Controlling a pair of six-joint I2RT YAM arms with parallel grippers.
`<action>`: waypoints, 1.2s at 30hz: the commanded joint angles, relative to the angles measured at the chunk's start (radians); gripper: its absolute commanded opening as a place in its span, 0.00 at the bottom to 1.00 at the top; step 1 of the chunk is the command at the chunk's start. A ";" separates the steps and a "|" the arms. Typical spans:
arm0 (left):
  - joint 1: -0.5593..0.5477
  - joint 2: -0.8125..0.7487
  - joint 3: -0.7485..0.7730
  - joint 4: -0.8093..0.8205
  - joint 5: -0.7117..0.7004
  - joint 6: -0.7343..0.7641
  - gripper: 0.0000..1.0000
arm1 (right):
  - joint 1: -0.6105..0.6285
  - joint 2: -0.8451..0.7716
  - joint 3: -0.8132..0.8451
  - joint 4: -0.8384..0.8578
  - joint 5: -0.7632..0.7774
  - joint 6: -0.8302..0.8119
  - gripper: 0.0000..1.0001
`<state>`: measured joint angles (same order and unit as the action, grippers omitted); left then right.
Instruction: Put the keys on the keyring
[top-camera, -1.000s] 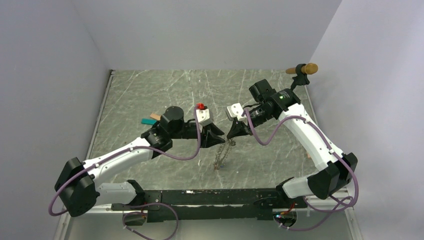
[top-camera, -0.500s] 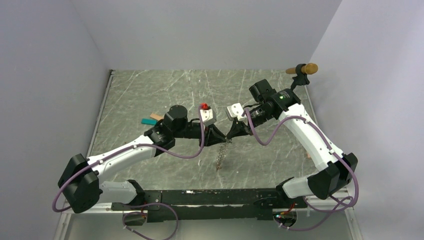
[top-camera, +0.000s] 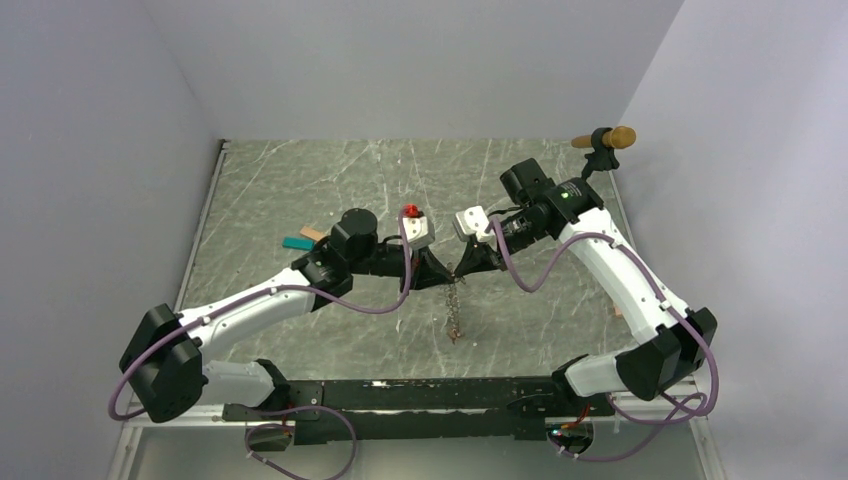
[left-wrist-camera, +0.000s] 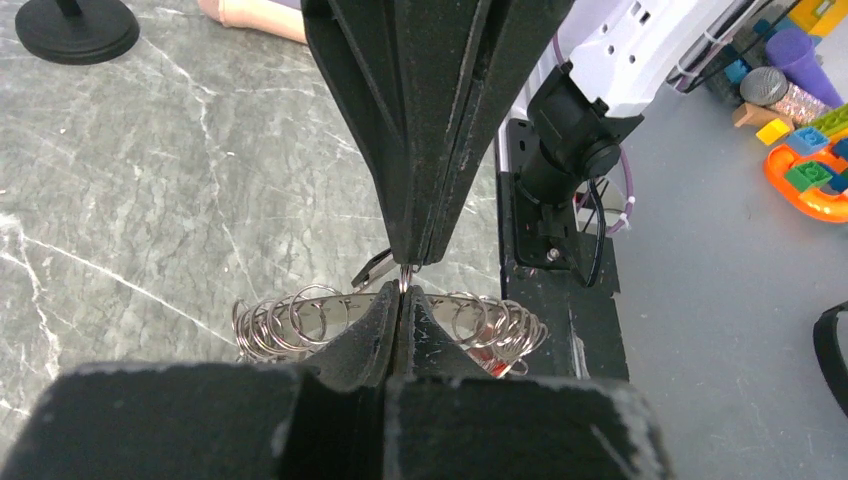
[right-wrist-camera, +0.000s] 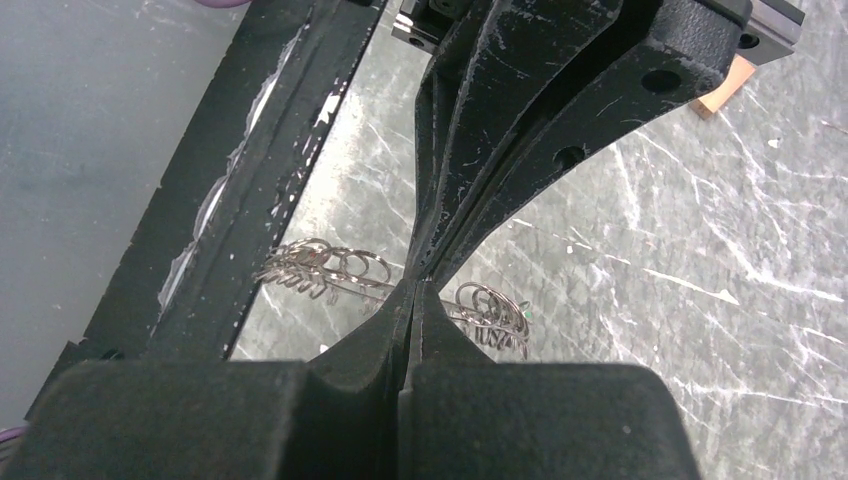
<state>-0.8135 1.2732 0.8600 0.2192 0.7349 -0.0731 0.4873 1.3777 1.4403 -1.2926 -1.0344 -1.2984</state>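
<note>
Keyring (top-camera: 455, 312) hangs from pinching fingers (top-camera: 431, 271), well clear of table (top-camera: 300, 190) edges.

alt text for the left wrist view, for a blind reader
Two shut black grippers meet tip to tip, the left gripper from below, the right gripper from above, pinching a chain-like keyring of silver rings over a grey marble table. A black stand sits top left.

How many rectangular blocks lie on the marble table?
2: teal rectangular block and tan rectangular block beyond the left arm. Others may be hidden.
</note>
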 joint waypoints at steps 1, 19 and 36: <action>0.001 -0.064 -0.017 0.073 -0.042 -0.055 0.00 | -0.001 -0.051 -0.008 0.024 -0.058 -0.020 0.00; 0.023 -0.151 -0.365 0.862 -0.345 -0.594 0.00 | -0.003 -0.110 -0.114 0.113 -0.112 0.018 0.00; -0.070 -0.072 -0.426 0.973 -0.508 -0.589 0.00 | -0.012 -0.116 -0.083 0.159 -0.064 0.128 0.00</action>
<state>-0.8860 1.2079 0.4358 1.0645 0.2790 -0.6693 0.4740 1.2694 1.2987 -1.0744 -1.1000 -1.1767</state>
